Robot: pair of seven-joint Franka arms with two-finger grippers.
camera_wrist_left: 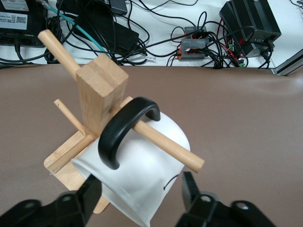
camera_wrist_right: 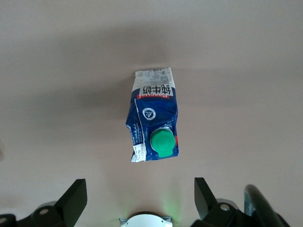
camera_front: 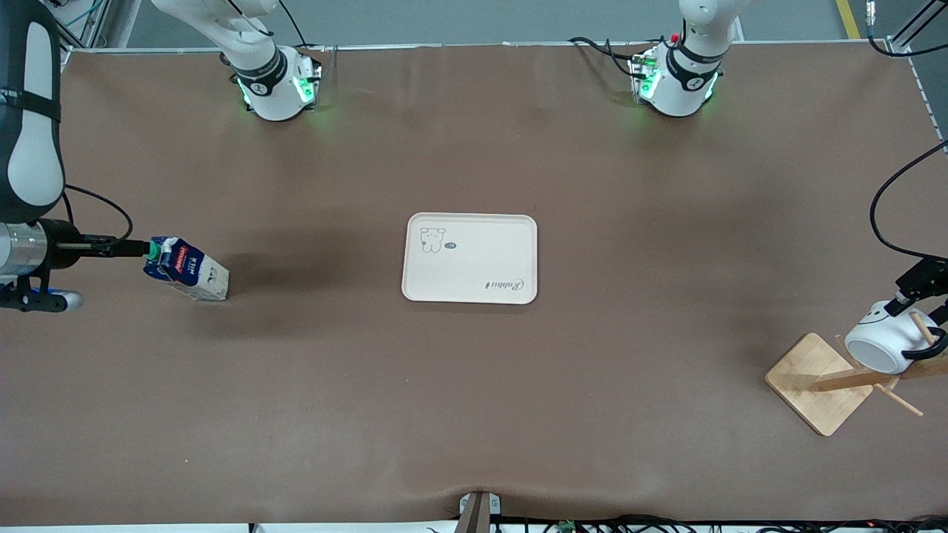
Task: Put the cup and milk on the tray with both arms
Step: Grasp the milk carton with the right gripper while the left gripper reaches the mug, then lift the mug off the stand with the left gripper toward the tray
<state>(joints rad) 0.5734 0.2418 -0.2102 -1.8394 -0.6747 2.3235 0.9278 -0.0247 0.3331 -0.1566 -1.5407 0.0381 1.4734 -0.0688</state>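
Observation:
The cream tray [camera_front: 470, 259] lies flat mid-table, with nothing on it. The milk [camera_front: 185, 268] stands upright on the table toward the right arm's end. In the right wrist view the milk [camera_wrist_right: 154, 116] shows from above with its green cap. My right gripper [camera_wrist_right: 139, 201] is open and empty, high over the table beside the milk. The white cup [camera_front: 885, 340] hangs by its black handle [camera_wrist_left: 123, 130] on a peg of the wooden rack at the left arm's end. My left gripper [camera_wrist_left: 139, 194] is open with one finger on each side of the cup [camera_wrist_left: 142, 175].
The peg rack has a square wooden base [camera_front: 815, 385], a post [camera_wrist_left: 102, 90] and several pegs sticking out. The table's edge with cables and black boxes [camera_wrist_left: 251, 23] lies close to the rack. Brown cloth covers the table.

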